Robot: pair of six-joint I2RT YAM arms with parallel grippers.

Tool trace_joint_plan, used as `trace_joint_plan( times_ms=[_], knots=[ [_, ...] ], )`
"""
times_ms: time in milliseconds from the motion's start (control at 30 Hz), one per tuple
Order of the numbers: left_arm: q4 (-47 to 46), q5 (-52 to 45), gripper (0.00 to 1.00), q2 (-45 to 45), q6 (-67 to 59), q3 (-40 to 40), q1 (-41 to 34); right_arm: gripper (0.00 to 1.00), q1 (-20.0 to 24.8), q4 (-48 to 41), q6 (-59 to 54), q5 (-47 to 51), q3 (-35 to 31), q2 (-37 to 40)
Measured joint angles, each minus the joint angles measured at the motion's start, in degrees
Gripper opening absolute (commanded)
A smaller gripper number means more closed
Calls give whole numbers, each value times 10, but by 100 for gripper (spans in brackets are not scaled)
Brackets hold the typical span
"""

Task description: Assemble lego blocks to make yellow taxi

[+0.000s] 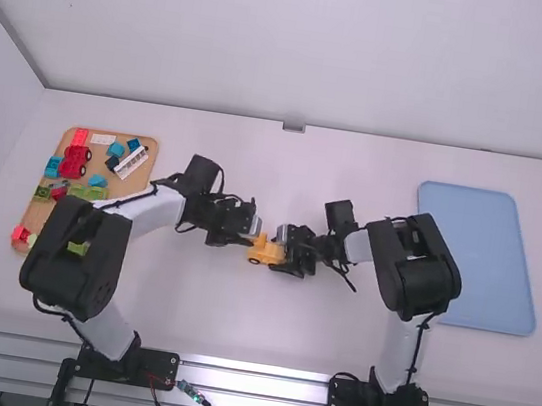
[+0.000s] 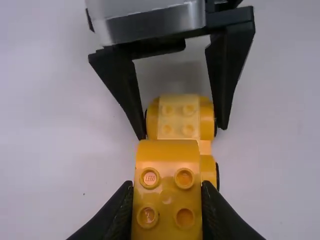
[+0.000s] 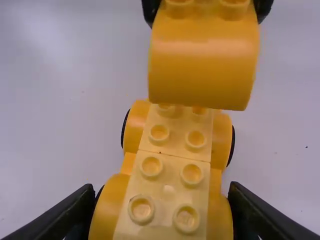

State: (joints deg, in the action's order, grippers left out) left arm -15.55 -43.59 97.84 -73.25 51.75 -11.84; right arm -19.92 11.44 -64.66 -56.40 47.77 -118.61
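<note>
Yellow block was clamped between left gripper's fingers; wheeled base (studs up) was between right gripper's.

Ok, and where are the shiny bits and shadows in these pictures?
High view: bright glare along the metal rail; left wrist view: soft grey shade on the table between the fingers of the right pincer; right wrist view: a pale glow on the table at the upper left, and a gentle shine on the held yellow block's curved side.
</note>
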Motion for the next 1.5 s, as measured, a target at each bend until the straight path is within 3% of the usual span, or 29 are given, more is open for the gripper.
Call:
trace_joint_plan(
  times_ms=[367, 467, 633, 733, 867, 967, 1067, 1100, 1167, 1233, 1500],
  knots=[
    [76, 32, 2, -3, 115, -49, -1, 62, 0, -5, -35, -3, 1, 0],
    [73, 32, 2, -3, 125, -52, -3, 55, 0, -52, -65, -4, 14, 0],
    [70, 32, 2, -4, 134, -52, -3, 51, 0, -150, -131, 7, 49, 0],
    [58, 33, 2, -7, 136, -52, -3, 43, 0, -175, -154, 15, 63, 0],
    [33, 34, 2, -41, 140, -52, -3, 39, 0, -190, -176, 24, 75, 0],
    [29, 34, 2, -71, 156, -52, -4, 42, 0, -189, -182, 26, 77, 0],
    [36, 34, 2, -91, 169, -52, -13, 58, 0, -184, -183, 26, 77, 0],
    [40, 34, 2, -93, 170, -52, -16, 58, 0, -183, -182, 26, 77, 0],
    [52, 34, 2, -95, 176, -56, -23, 70, 0, -177, -175, 28, 77, 0],
    [64, 34, 2, -95, 184, -67, -28, 75, 0, -178, -169, 37, 77, 0],
    [77, 34, 2, -95, 202, -83, -30, 80, 0, -170, -153, 45, 77, 0]
  ],
)
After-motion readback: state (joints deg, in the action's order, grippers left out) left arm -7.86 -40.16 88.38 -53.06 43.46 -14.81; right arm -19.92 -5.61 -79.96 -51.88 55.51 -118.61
